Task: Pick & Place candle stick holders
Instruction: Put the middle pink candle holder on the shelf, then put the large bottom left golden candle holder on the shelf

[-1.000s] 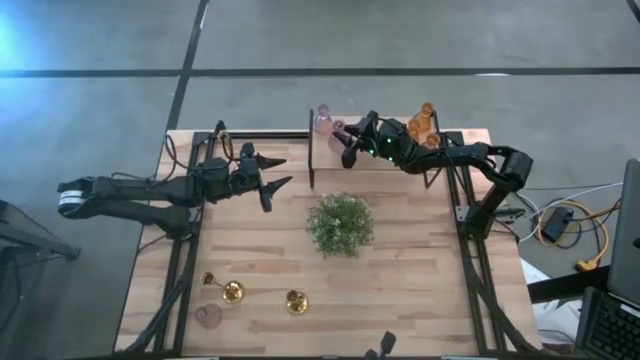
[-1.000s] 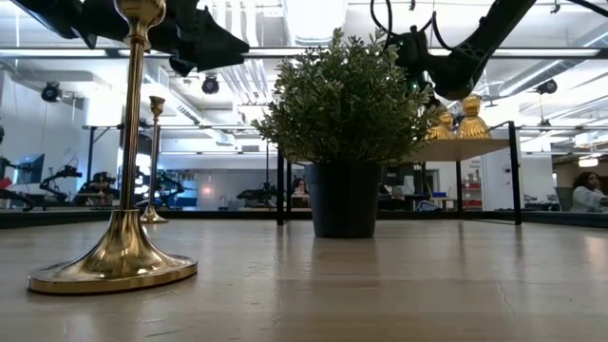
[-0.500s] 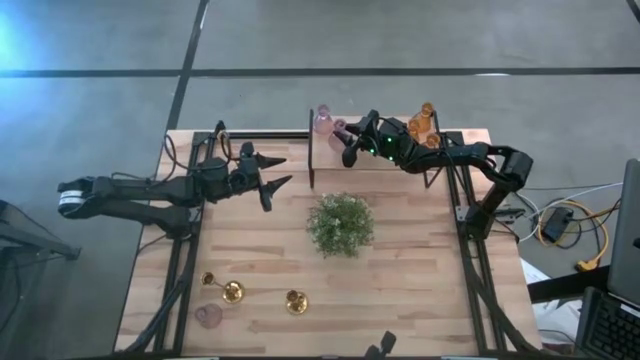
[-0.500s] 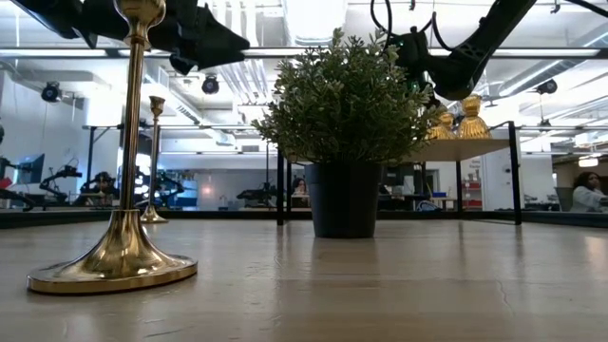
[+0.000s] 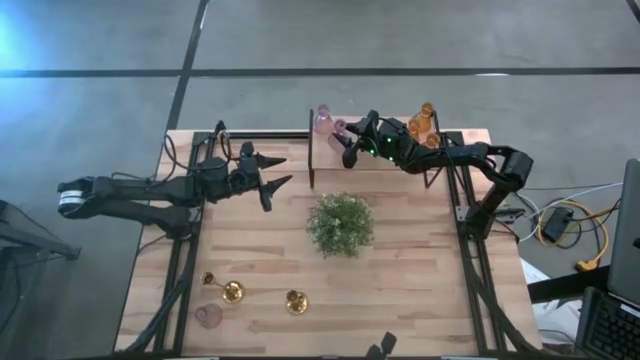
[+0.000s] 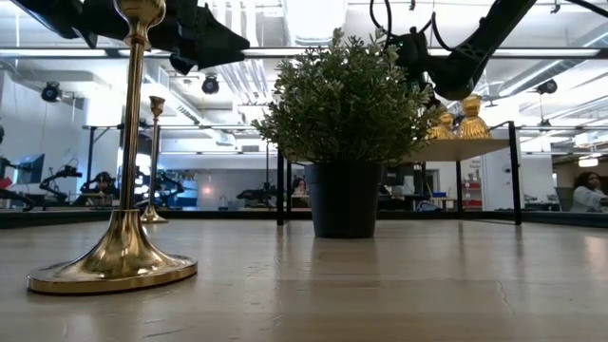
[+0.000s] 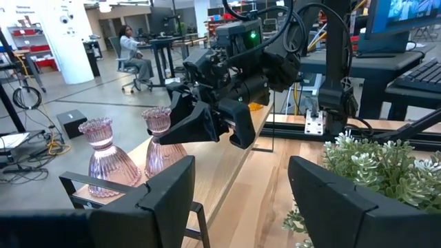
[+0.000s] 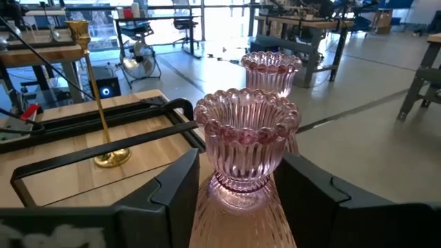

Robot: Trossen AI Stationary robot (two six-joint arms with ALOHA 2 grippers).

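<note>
The right hand [image 5: 342, 143] is hovering at the raised shelf [image 7: 227, 165] behind the plant [image 5: 341, 224], fingers spread either side of a pink holder [image 8: 245, 148] without gripping it; its base is cut off from sight. A second pink holder [image 8: 271, 69] is standing just beyond. The left hand [image 5: 276, 170] is waiting left of the plant, wide and empty.

A bushy green plant [image 5: 341, 224] in a dark pot [image 6: 343, 199] stands near the middle of the light wooden tabletop [image 5: 400, 290]. At the frame's right edge in the low view, a person [image 6: 587, 191] sits in the room behind.
</note>
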